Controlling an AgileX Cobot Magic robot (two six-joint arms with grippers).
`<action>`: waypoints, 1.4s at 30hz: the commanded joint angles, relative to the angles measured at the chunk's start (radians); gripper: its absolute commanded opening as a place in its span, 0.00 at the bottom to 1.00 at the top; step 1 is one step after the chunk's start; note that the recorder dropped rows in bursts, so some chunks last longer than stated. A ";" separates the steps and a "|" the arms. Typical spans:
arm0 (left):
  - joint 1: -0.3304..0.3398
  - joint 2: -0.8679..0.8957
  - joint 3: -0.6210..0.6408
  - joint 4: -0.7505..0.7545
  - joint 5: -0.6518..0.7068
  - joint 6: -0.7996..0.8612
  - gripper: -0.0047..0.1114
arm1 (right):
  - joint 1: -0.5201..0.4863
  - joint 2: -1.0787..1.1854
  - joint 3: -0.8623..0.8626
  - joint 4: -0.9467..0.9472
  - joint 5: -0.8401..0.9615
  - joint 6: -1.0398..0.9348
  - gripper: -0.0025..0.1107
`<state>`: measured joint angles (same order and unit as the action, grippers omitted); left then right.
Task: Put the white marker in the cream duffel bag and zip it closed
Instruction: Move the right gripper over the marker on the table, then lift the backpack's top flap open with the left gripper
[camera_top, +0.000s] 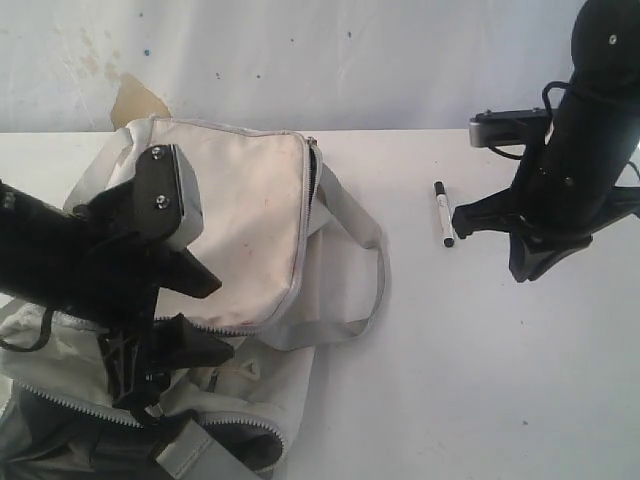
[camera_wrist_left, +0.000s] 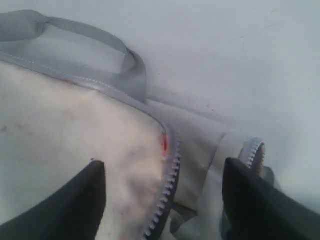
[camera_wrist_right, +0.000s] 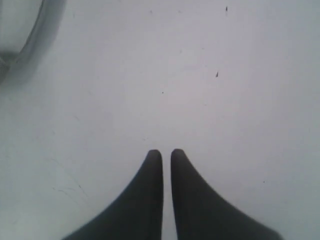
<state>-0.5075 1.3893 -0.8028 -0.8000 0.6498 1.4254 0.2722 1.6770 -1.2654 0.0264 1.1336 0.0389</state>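
Note:
The cream duffel bag (camera_top: 245, 215) lies at the left of the table, its grey zipper (camera_wrist_left: 170, 175) parted and grey lining (camera_top: 60, 440) showing at the near end. My left gripper (camera_top: 212, 315) hovers open just above the bag, its fingers straddling the zipper edge (camera_wrist_left: 164, 167) with nothing held. The white marker (camera_top: 443, 213) with its black cap lies on the bare table to the right of the bag. My right gripper (camera_top: 462, 222) sits just right of the marker, shut with only a slit between the fingers (camera_wrist_right: 166, 152) and nothing in them. The right wrist view does not show the marker.
A grey webbing strap (camera_top: 372, 262) loops out from the bag toward the marker. The white table (camera_top: 480, 370) stretches right and forward of the bag. A stained wall (camera_top: 300, 60) runs along the table's back edge.

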 joint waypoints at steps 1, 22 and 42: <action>-0.005 0.026 0.026 -0.001 -0.096 0.029 0.65 | -0.018 -0.032 0.027 -0.003 -0.043 -0.009 0.07; -0.001 0.064 -0.016 -0.190 -0.146 -0.197 0.04 | -0.018 -0.041 0.033 -0.003 -0.090 -0.009 0.07; 0.242 -0.070 -0.040 -0.193 -0.224 -0.515 0.04 | -0.018 -0.041 0.033 -0.003 -0.111 -0.009 0.07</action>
<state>-0.3091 1.3449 -0.8361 -0.9838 0.4278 0.9573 0.2607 1.6451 -1.2343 0.0248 1.0305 0.0373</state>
